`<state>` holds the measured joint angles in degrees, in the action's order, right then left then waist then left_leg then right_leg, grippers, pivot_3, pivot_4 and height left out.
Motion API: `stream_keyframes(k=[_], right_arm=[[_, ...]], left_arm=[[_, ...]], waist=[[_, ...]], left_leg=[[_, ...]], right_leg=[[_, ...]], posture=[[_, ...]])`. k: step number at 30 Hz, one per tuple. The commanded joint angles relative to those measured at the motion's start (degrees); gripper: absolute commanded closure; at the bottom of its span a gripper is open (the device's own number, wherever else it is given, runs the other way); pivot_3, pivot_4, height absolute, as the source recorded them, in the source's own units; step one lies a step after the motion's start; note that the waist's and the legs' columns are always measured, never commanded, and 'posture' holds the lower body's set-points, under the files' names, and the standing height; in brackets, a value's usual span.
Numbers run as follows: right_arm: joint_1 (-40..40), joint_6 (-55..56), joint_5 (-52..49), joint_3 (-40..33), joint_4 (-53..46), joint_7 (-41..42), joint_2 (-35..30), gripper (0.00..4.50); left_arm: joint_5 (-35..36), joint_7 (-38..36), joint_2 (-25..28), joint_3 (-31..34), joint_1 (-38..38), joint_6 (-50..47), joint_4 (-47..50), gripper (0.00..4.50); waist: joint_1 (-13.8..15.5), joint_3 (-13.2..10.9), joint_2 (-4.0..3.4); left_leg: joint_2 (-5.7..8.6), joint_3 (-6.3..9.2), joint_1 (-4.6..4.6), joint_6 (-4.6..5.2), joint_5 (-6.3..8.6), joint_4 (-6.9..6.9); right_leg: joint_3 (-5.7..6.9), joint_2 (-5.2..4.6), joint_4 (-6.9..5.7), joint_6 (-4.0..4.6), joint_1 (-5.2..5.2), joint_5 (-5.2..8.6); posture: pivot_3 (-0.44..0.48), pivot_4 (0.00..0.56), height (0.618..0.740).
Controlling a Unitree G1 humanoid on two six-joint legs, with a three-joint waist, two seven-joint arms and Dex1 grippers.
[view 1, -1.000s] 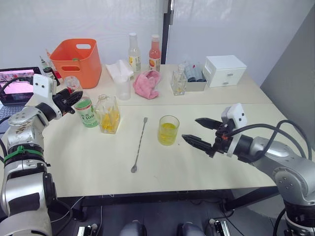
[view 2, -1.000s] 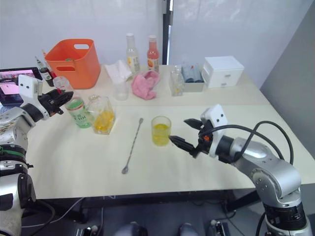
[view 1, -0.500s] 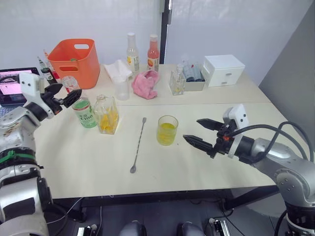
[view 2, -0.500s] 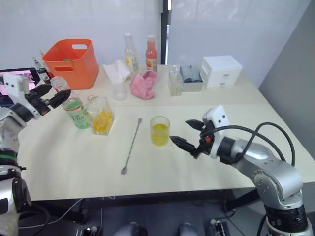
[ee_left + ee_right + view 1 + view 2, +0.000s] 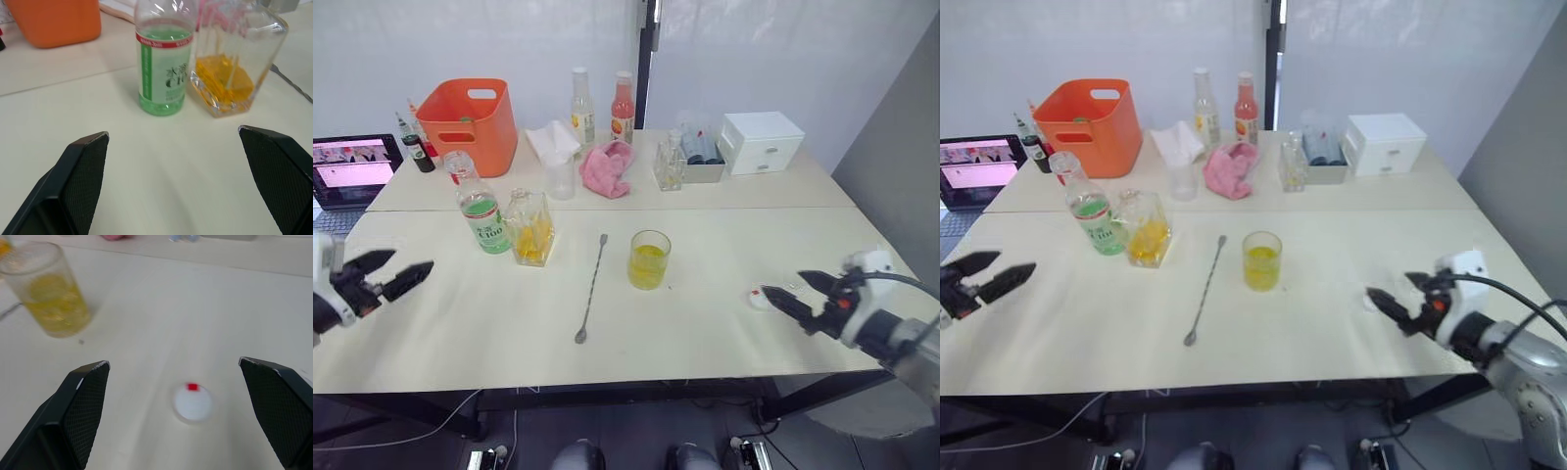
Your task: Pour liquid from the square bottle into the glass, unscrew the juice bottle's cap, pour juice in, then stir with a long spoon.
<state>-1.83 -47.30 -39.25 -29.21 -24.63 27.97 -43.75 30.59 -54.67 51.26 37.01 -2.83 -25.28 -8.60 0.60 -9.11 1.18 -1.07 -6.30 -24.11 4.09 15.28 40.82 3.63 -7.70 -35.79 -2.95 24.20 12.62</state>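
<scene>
The juice bottle stands uncapped at the left, holding green juice. The square bottle stands just beside it with orange-yellow liquid at its bottom. The glass sits mid-table, half full of yellow liquid. The long spoon lies flat between the square bottle and the glass. The white cap with its red mark rests on the table by my right gripper, which is open and empty. My left gripper is open and empty near the front left edge, well short of the juice bottle.
An orange basket, a laptop and small dark bottles stand back left. Two tall slim bottles, a pink cloth, a frosted cup, a faceted bottle and a white drawer box line the back.
Both arms have drawn back toward the table's near edge. The left gripper has left the juice bottle, the right one has moved away from the glass, and the cap now shows on the table.
</scene>
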Motion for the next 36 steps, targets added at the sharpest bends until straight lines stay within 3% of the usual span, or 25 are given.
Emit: stream_keyframes(k=[1, 7, 17, 24, 31, 36], right_arm=[[-1.4, 3.1, 3.3, -5.0, 2.9, 0.3, -1.9, 0.0], [-2.5, 4.7, 5.1, -5.9, 5.5, 2.4, -2.6, 0.0], [0.0, 4.6, 5.4, -3.4, 4.5, 2.5, -1.4, 0.0], [6.5, 4.1, -2.3, 2.2, -0.2, 9.7, -0.7, 0.0], [16.9, 4.2, -5.1, 12.5, 2.3, 21.7, -3.6, 0.0], [20.4, 3.5, -6.3, 16.9, 1.9, 27.4, -5.5, 0.0]], left_arm=[[0.5, 0.1, -0.9, 3.2, 4.3, 1.5, 4.3, 0.01], [-0.7, -0.9, -2.1, 3.7, 9.5, 5.7, 2.9, 0.01], [0.3, 0.4, -4.3, 2.4, 11.0, 5.2, 7.0, 0.01], [3.6, 10.5, -13.5, -2.2, 13.3, -2.2, 23.4, 0.01], [-0.2, 27.5, -25.3, -17.5, 12.5, -9.4, 39.4, 0.01], [-3.4, 37.3, -28.5, -26.6, 10.0, -17.5, 46.2, 0.01]], waist=[[0.0, 0.0, 0.0], [0.0, 0.0, 0.0], [0.0, 0.0, -0.01], [0.0, 0.0, -0.04], [0.2, 0.0, -0.03], [0.3, 0.0, -0.03]], left_leg=[[0.0, 0.0, 0.03, -0.01, 0.0, 0.0], [-0.02, -0.02, 0.25, -0.05, -0.01, -0.1], [-0.02, -0.03, 0.27, -0.01, 0.05, -0.11], [-0.05, -0.02, 0.29, 0.02, 0.09, -0.12], [0.14, 0.0, 0.3, 0.07, 0.1, -0.09], [0.14, 0.02, 0.29, 0.11, 0.12, -0.1]], right_leg=[[-0.01, 0.0, -0.02, 0.02, 0.0, 0.01], [-0.07, 0.01, -0.12, 0.17, -0.05, 0.08], [-0.11, -0.03, -0.11, 0.19, -0.04, 0.09], [-0.17, -0.05, -0.12, 0.19, -0.07, 0.09], [-0.15, -0.26, -0.1, 0.14, -0.15, 0.06], [-0.14, -0.23, -0.08, 0.14, -0.15, 0.06]], posture=[[0.0, 0.15, 0.74], [0.0, 0.15, 0.74], [0.0, 0.15, 0.74], [0.0, 0.15, 0.74], [0.0, 0.15, 0.74], [0.0, 0.15, 0.74]])
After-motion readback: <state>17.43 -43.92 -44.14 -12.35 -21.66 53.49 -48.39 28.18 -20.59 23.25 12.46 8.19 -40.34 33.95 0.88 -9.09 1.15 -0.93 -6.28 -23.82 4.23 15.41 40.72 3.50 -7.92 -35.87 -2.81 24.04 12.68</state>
